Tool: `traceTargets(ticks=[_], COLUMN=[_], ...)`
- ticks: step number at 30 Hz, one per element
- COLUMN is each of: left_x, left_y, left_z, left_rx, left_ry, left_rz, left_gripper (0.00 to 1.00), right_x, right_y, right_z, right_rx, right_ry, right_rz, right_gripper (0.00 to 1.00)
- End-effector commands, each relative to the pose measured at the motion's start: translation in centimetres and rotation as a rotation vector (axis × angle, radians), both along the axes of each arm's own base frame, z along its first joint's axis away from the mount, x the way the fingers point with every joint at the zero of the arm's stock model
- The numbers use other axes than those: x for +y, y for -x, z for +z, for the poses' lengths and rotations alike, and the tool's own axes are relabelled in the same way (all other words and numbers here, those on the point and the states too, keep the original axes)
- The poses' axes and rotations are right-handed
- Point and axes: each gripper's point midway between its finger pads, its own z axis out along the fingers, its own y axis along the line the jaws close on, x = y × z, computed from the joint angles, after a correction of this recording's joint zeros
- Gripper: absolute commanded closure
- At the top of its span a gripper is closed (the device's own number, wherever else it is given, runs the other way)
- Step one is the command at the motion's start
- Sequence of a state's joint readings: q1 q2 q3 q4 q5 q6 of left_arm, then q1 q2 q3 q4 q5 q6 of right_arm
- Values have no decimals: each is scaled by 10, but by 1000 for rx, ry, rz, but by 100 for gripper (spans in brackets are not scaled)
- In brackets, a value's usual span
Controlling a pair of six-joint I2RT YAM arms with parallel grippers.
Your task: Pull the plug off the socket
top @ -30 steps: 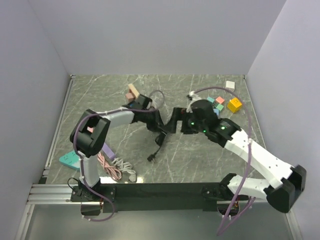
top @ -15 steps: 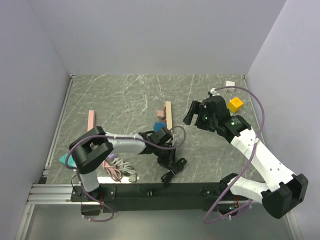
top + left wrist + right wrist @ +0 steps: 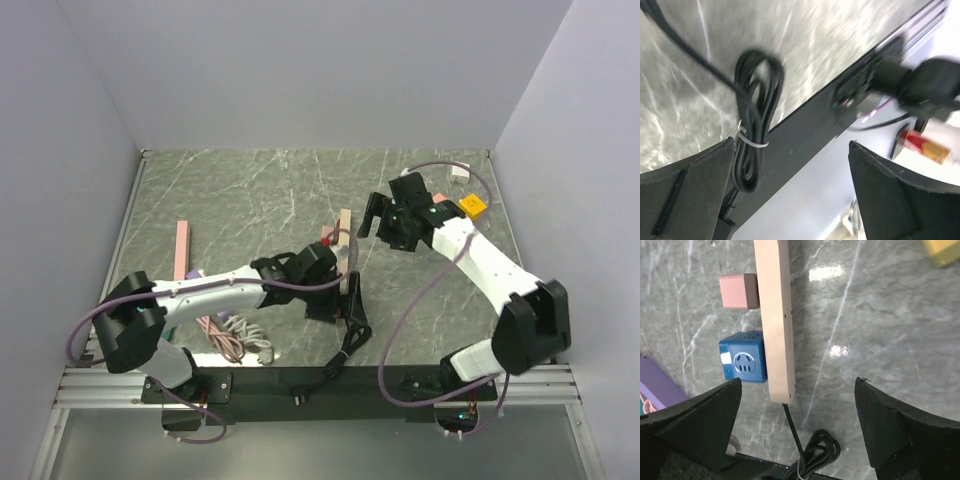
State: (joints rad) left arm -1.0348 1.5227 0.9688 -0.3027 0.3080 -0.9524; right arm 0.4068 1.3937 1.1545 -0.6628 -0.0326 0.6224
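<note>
Right gripper (image 3: 799,382) is hanging over the table (image 3: 880,315) with its fingers spread wide, nothing between them. Pretty much straight under its camera is the pink power strip (image 3: 773,315). The pink cube plug (image 3: 739,291) is seated against one long side of it, and a blue cube adapter (image 3: 744,363) sits on that same side a bit further along. Left gripper (image 3: 791,142) is spread apart too and holding nothing. It's down by the front rail (image 3: 805,130), above the coiled black cord (image 3: 756,107) that runs off the strip's end.
</note>
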Motion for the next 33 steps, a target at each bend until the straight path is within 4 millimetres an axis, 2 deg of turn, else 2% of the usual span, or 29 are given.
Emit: traceTargets(ticks=[1,2,3,5,6,8,9,11,12,14,15,19,22,28,29,31,33], left_x=[-4,1,9,23,41,58,75,91,102,110,112,107,100,87,86,84,85], left_y=[-38,-43,-59,-77,-97,-114,-132,-146,-160,-169,-178,-190,-198,-201,-202,-200,-197], left_z=[54,55,61,67,70,78,82,83,85,82,81,74,67,43,33,26,15], left_rx=[-159,-171,-208,-231,-245,-244,-267,-286,-308,-328,-346,-363,-370,-327,-312,-297,-289], left_ry=[73,48,40,40,50,92,106,99,92,68,68,67,78,82,67,68,60], left_rz=[88,105,147,206,277,331,387,427,452,461,457,413,388,320,307,286,277], left_gripper=[0,1,1,1,1,1,1,1,1,1,1,2,3,7,9,10,10], right_x=[17,18,23,30,32,38,40,47,48,53,57,71,85,104,104,103,101], right_y=[-23,-25,-27,-35,-37,-43,-45,-49,-50,-51,-50,-48,-49,-45,-44,-39,-36], right_z=[0,-5,-8,-20,-23,-30,-31,-36,-39,-49,-53,-75,-82,-103,-107,-118,-125], right_rx=[-18,-8,2,24,33,50,49,57,59,83,92,135,135,181,192,221,237], right_ry=[-35,-31,-42,-39,-41,-40,-41,-51,-50,-41,-38,-42,-61,-68,-65,-64,-62], right_rz=[55,61,75,103,111,128,134,152,158,179,193,233,256,274,270,262,258], right_gripper=[0,0,0,0,0,0,0,2,3,6,9,11,12,20,24,29,40])
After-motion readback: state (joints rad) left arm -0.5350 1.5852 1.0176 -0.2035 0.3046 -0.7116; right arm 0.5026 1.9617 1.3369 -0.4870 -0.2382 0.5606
